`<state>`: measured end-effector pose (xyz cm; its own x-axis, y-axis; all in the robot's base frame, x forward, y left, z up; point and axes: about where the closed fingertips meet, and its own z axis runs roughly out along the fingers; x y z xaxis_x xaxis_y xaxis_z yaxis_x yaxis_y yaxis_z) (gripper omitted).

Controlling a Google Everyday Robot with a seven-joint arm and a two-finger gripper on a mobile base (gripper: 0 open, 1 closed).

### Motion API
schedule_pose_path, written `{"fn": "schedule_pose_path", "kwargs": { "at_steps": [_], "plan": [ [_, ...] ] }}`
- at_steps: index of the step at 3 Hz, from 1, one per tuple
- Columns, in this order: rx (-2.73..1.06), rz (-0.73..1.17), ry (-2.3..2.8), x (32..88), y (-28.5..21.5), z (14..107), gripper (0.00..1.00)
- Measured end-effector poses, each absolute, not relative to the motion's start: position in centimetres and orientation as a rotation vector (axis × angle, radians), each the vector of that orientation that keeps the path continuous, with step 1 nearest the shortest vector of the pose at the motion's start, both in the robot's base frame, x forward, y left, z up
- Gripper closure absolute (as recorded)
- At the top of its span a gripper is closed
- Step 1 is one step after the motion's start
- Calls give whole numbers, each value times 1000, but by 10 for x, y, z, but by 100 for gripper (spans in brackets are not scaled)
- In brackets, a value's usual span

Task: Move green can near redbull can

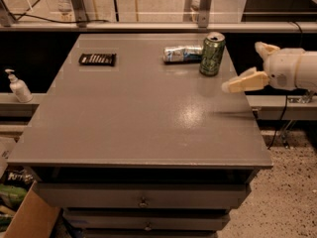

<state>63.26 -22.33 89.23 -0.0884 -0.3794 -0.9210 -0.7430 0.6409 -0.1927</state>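
The green can point(212, 53) stands upright near the far right of the grey table point(138, 118), silver top up. The redbull can point(182, 53) lies on its side just left of it, its right end touching or almost touching the green can. My gripper point(242, 66) is to the right of the green can, over the table's right edge. It is open and empty, with one pale finger point(241, 83) pointing left and the other point(264, 48) behind it. It stands clear of both cans.
A flat black ribbed bar point(97, 59) lies at the far left of the table. A soap dispenser point(19, 87) stands on a ledge to the left. A cardboard box point(27, 217) sits on the floor at the lower left. Drawers point(143, 201) are under the tabletop.
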Motion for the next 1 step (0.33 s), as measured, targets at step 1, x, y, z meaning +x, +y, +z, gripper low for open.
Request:
{"fn": "schedule_pose_path", "kwargs": {
  "at_steps": [1],
  "plan": [
    [-916, 383, 1705, 630, -230, 892, 0]
  ]
}}
